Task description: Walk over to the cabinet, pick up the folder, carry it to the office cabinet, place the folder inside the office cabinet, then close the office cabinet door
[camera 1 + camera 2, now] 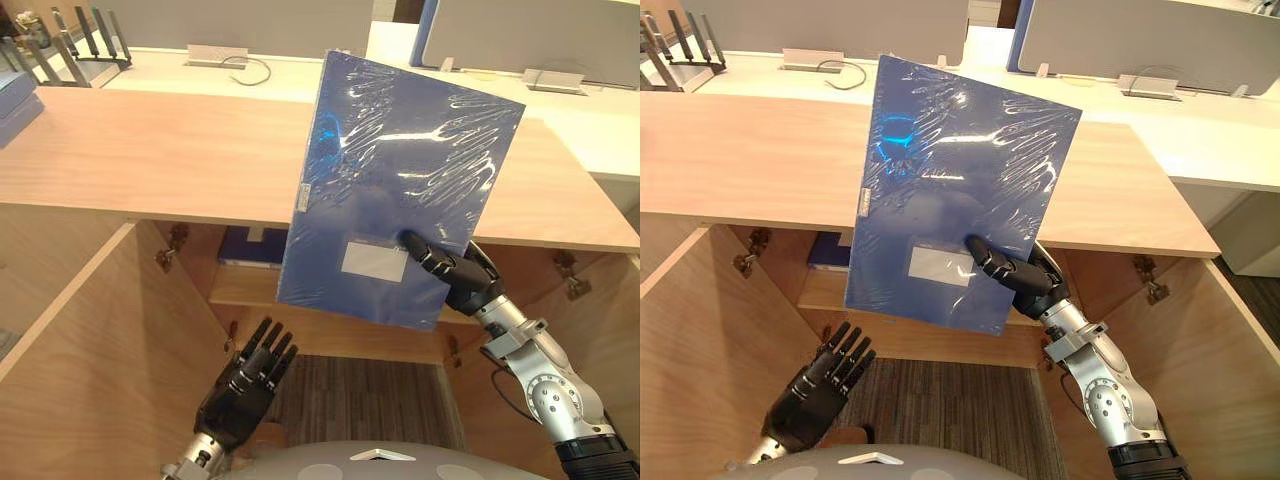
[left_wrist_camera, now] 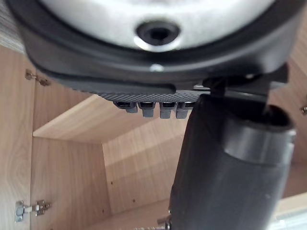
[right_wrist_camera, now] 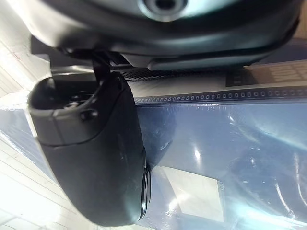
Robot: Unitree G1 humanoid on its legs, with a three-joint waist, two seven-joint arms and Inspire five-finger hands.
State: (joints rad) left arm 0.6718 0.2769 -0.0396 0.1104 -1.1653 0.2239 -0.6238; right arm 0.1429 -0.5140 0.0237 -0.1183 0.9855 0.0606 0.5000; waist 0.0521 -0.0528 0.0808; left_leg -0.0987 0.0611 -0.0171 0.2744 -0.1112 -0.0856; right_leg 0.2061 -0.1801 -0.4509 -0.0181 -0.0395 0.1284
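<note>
A blue folder (image 1: 400, 180) in shiny plastic wrap, with a white label near its lower edge, is held upright and tilted in front of the wooden cabinet. My right hand (image 1: 455, 272) is shut on the folder's lower right corner, thumb pressed on the front face; the right wrist view shows that thumb on the folder (image 3: 230, 158). My left hand (image 1: 248, 378) hangs low at the lower left with straight fingers (image 2: 153, 109), holding nothing. The cabinet (image 1: 150, 160) stands open, with both doors swung out. Another blue item (image 1: 250, 245) lies on the inner shelf, partly hidden behind the folder.
The open left door (image 1: 80, 350) and right door (image 1: 1210, 370) flank the opening. Metal hinges (image 1: 172, 245) sit on the inner walls. Behind the cabinet top stands a white desk (image 1: 300, 75) with a black file rack (image 1: 85, 45), a cable and grey partitions.
</note>
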